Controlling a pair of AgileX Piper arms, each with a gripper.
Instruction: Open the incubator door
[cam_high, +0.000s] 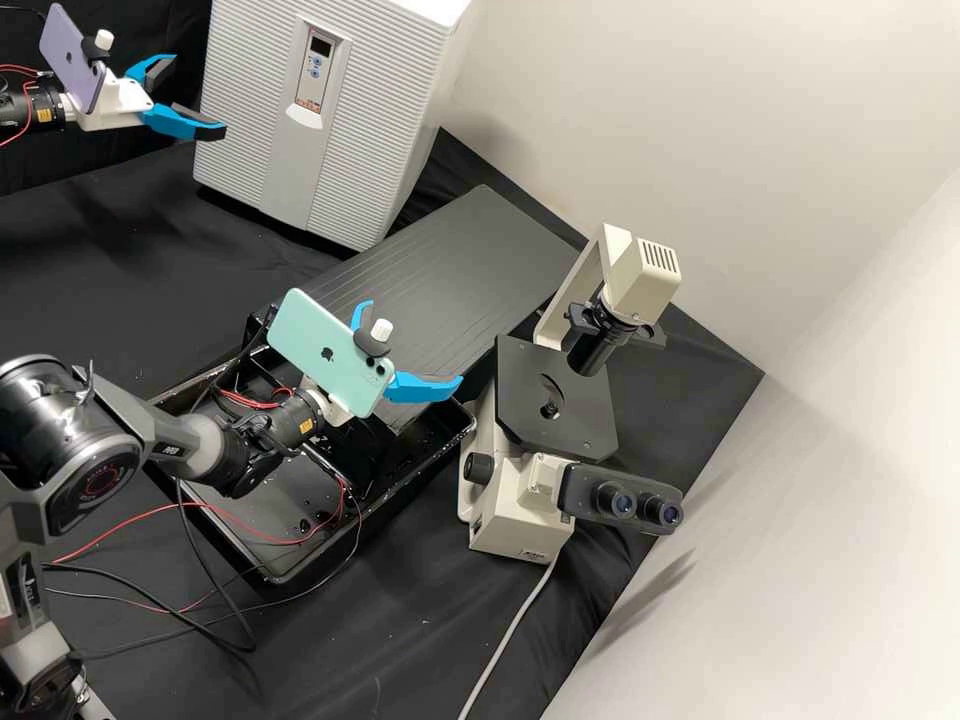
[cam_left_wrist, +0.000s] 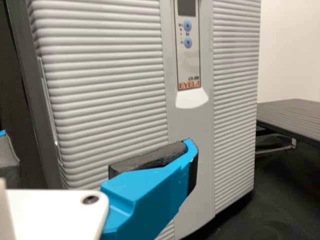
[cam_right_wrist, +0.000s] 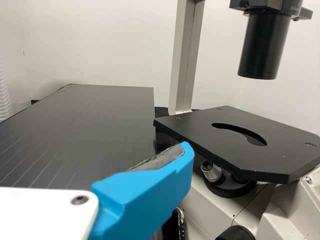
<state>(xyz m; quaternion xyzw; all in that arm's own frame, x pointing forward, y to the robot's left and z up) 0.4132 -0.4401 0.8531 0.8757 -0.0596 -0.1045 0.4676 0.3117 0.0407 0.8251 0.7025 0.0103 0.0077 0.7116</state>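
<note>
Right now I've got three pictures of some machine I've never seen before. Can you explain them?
It's a robot with two dark grey arms. The high picture comes from a fixed camera looking down; the others come from cameras on each wrist. On the black bench are an incubator, a microscope and a black tray. The left claw is open by the incubator, and the right claw is open near the microscope. Neither holds anything.
</note>
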